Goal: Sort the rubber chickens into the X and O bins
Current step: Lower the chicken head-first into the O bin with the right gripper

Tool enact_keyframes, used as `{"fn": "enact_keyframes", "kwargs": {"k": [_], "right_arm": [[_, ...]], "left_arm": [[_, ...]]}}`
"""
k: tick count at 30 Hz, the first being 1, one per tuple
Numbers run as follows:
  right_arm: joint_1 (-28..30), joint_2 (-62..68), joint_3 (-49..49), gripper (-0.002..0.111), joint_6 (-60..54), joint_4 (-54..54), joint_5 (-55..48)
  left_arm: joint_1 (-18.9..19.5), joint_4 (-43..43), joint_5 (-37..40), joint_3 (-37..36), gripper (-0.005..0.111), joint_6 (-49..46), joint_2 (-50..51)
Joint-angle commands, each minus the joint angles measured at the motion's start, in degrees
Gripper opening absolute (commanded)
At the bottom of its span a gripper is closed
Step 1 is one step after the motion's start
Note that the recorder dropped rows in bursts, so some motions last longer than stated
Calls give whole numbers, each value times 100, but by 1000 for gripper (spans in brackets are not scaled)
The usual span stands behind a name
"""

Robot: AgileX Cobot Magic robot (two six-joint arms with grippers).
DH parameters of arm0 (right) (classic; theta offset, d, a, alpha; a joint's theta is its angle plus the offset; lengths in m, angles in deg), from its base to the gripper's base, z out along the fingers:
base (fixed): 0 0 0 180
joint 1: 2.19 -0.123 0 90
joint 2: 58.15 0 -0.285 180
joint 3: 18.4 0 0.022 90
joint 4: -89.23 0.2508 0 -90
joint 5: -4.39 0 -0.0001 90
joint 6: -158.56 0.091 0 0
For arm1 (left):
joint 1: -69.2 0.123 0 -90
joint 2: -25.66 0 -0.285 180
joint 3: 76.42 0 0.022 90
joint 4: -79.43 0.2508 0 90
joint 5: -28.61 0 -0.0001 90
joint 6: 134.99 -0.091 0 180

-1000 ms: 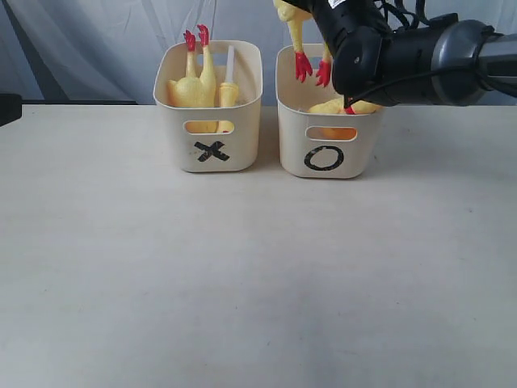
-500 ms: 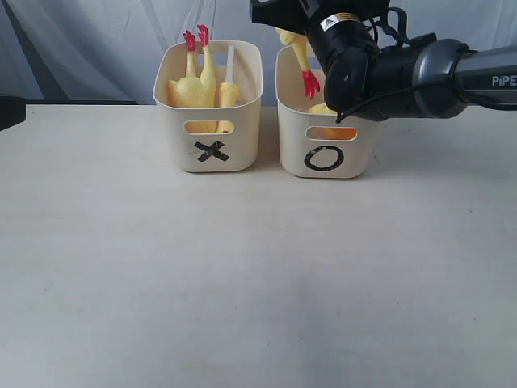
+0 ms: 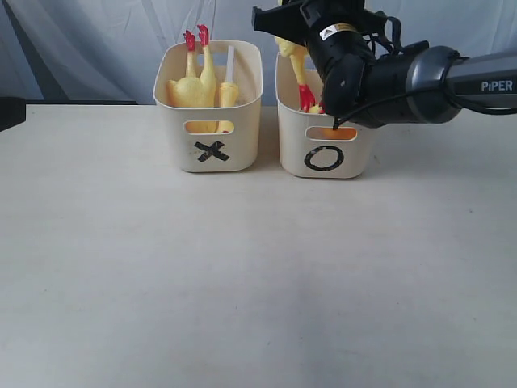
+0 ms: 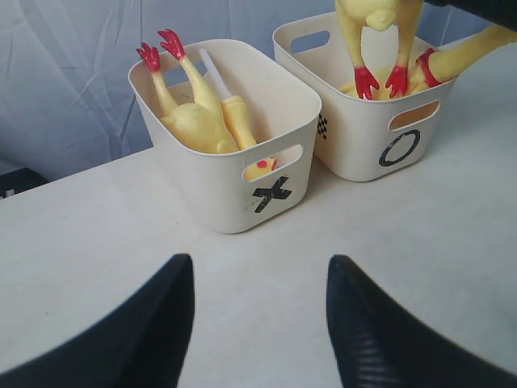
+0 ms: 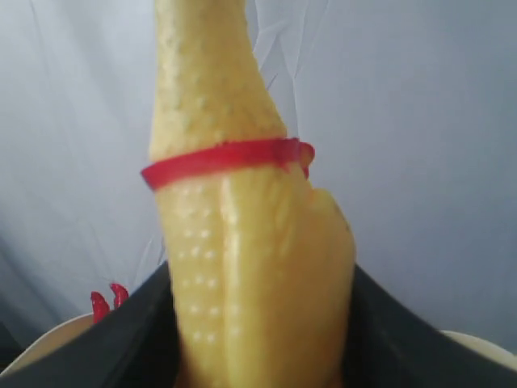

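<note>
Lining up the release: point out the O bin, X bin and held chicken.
O bin [image 3: 323, 158], exterior view, front wall inside the black O.
X bin [image 3: 212, 151], exterior view, front wall at the black X.
held chicken [image 5: 242, 271], right wrist view, yellow skin near the red band.

The table [image 3: 242, 283] in front of both bins lies open. The right arm [image 3: 404, 77] and its hanging rubber chicken [image 3: 296, 63] block the mouth of the O bin [image 3: 323, 158]. The red feet of an upended rubber chicken [image 3: 190, 90] jut above the rim of the X bin [image 3: 208, 149].
</note>
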Motion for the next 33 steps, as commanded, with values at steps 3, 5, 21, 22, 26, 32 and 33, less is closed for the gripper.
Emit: {"fn": "enact_keyframes", "kwargs": {"k": [3,5,21,22,26,32,33], "right_arm": [[32,238,158,-1,24,30,116],[32,330,285,-1,24,156,40],[32,755,733,-1,-45,1099,-396],[32,771,733,-1,-45,1152,-396],[32,813,733,-1,-33,1169,-396],[32,826,733,-1,-33,1169,-381],[32,826,733,-1,-33,1169,-381]], "left_arm": [[23,-86,16,-12,49,22,-1],[23,-86,16,-12,49,22,-1],[23,-86,16,-12,49,22,-1],[23,-86,16,-12,49,22,-1],[23,-86,16,-12,49,22,-1],[23,-86,16,-12,49,22,-1],[23,-86,16,-12,49,22,-1]]}}
